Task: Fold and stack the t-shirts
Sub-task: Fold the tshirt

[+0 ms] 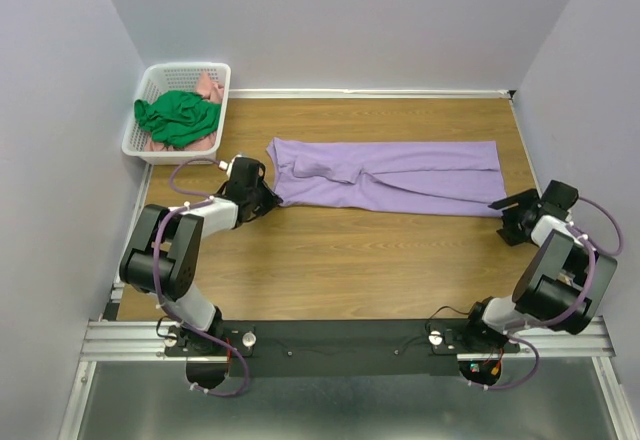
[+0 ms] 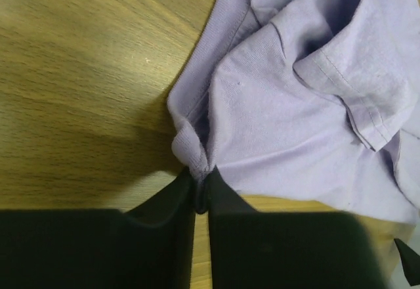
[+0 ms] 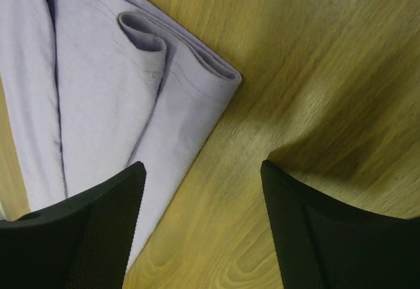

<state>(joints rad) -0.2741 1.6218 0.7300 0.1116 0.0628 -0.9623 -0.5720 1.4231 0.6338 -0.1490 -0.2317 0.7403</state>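
Green t-shirt (image 1: 178, 117) and pink t-shirt (image 1: 209, 88) heaped unfolded in the white basket (image 1: 185, 66) at the far-left corner of the table (image 1: 340, 260), not yet begun. Next along, left gripper (image 2: 200, 184), low to the wood, fingers pinched together on a bunched corner of the purple t-shirt (image 1: 400, 175). Purple t-shirt itself laid across the far half of the table as a long narrow band, sides turned in lengthwise, rumpled at the left end, flatter toward the right. At the right end, right gripper (image 3: 200, 171), fingers spread wide, low by the shirt's near-right corner, one finger over cloth, the other over bare wood, holding nothing. Judged early in the task: lengthwise fold made on one shirt, crosswise folds left, two shirts untouched, no stack started.
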